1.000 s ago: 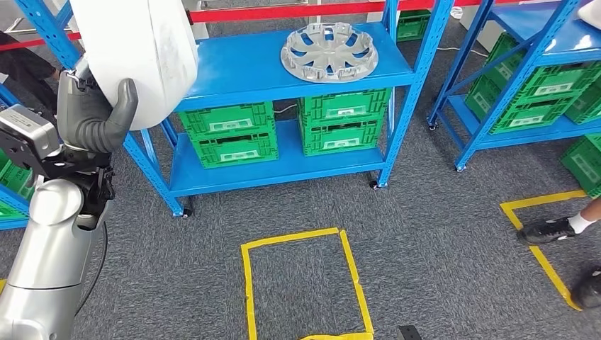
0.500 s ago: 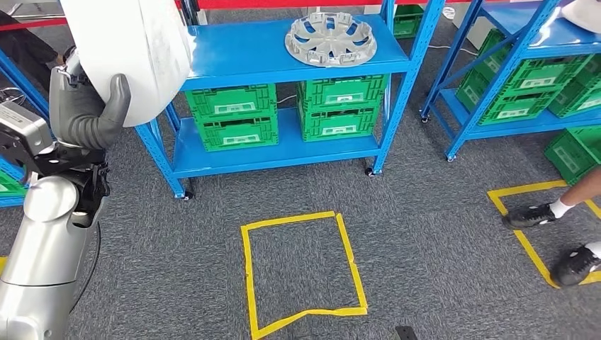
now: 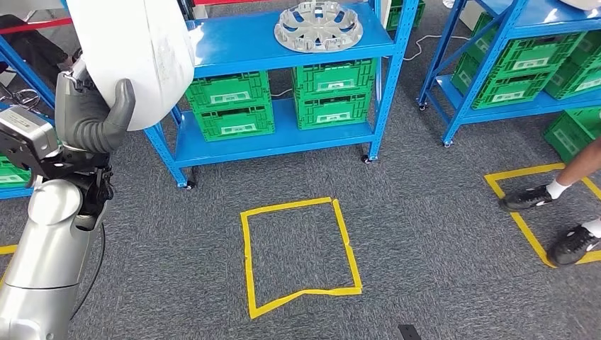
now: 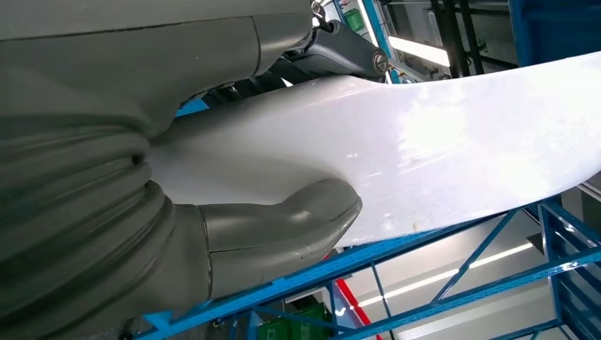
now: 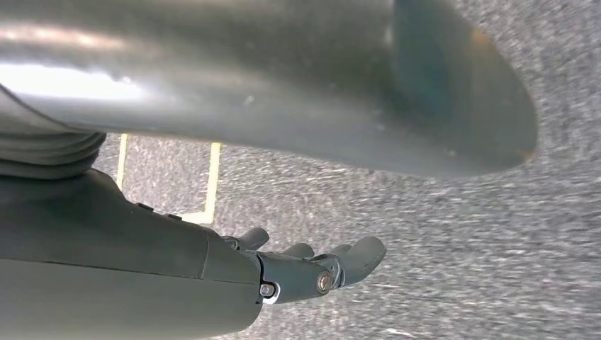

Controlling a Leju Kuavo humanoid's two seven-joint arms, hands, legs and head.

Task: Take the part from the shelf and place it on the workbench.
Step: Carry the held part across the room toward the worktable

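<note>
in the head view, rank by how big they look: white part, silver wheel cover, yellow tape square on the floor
1. white part, though it's nearest the camera
2. yellow tape square
3. silver wheel cover, farthest away

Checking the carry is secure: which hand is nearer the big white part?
Left. The left hand grips the white part, thumb pressed on its face. The right hand hangs over the carpet, holding nothing.

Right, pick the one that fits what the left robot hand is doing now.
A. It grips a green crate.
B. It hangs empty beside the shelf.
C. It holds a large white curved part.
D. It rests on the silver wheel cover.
C: the left robot hand has its thumb pressed against the large white curved part, held up in front of the blue shelf; the left wrist view shows the same grip.
</note>
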